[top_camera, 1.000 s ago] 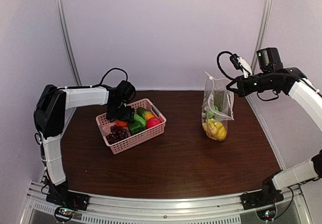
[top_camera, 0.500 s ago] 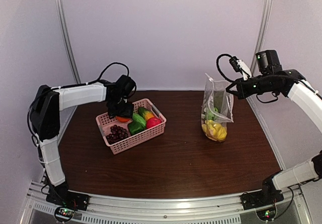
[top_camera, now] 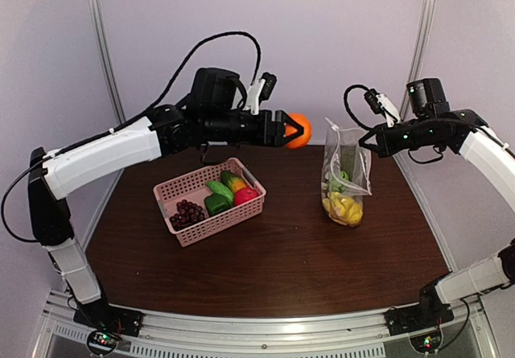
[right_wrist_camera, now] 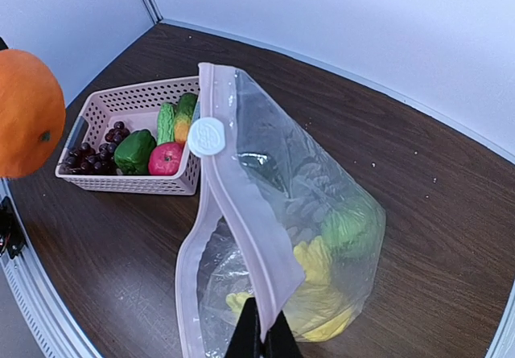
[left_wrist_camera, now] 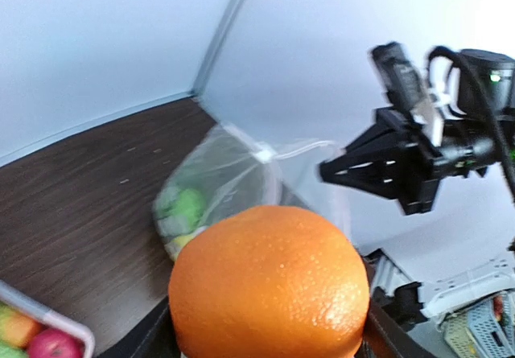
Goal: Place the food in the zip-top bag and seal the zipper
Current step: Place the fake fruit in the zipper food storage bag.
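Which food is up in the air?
The orange, held aloft by the left gripper; the rest lie in the pink basket or the bag.

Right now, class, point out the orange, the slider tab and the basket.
orange (left_wrist_camera: 269,290): left wrist view, mid peel.
slider tab (right_wrist_camera: 207,136): right wrist view, its centre.
basket (top_camera: 225,221): top external view, near wall.
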`<state>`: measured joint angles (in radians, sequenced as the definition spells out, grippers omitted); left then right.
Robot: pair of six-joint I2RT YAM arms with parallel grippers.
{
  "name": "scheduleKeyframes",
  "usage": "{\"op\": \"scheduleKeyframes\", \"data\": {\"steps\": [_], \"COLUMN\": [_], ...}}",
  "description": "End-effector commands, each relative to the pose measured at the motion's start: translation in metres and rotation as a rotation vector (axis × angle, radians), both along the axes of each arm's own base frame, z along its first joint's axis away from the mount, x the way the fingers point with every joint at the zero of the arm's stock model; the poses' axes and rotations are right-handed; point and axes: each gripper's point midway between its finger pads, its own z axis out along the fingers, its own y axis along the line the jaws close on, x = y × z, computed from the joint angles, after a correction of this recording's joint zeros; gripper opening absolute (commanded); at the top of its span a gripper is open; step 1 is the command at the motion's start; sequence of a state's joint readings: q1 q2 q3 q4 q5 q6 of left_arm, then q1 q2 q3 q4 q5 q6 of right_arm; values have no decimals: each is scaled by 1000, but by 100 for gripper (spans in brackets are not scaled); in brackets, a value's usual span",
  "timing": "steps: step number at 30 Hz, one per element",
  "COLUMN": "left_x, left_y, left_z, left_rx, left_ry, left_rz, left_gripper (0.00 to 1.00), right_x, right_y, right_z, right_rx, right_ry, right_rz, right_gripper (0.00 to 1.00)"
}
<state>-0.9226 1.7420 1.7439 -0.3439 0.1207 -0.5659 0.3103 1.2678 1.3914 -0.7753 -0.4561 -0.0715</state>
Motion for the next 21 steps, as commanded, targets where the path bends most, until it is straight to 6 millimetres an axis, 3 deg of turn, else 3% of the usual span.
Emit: {"op": "scheduleKeyframes", "data": {"steps": [1,7,11,14,17,21], "left_x": [-40,-42,-30,-6,11,21], "left_y": [-71,-129,-151,-149,-142,-139], "left_z": [35,-2,-35,-65,-82,-88], "left_rx": [-273,-232,-162,-75,-18,-2], "left_ry": [-17,34,72,123,142,131], "left_rz": [-348,-396,-336,-201,-85,-40], "left_gripper": [53,51,49,49,57,71], "right_x": [0,-3,-7,-11,-13,-16], "right_y": [5,8,13,16,16,19], "right_z": [18,24,28,33,41,46], "right_rx": [29,56,84,103,109,130], "right_ry": [-20,-25,-17,-11,-20,-6], "right_rz": [5,19,42,63,65,82], "right_gripper": [0,0,0,0,0,0]}}
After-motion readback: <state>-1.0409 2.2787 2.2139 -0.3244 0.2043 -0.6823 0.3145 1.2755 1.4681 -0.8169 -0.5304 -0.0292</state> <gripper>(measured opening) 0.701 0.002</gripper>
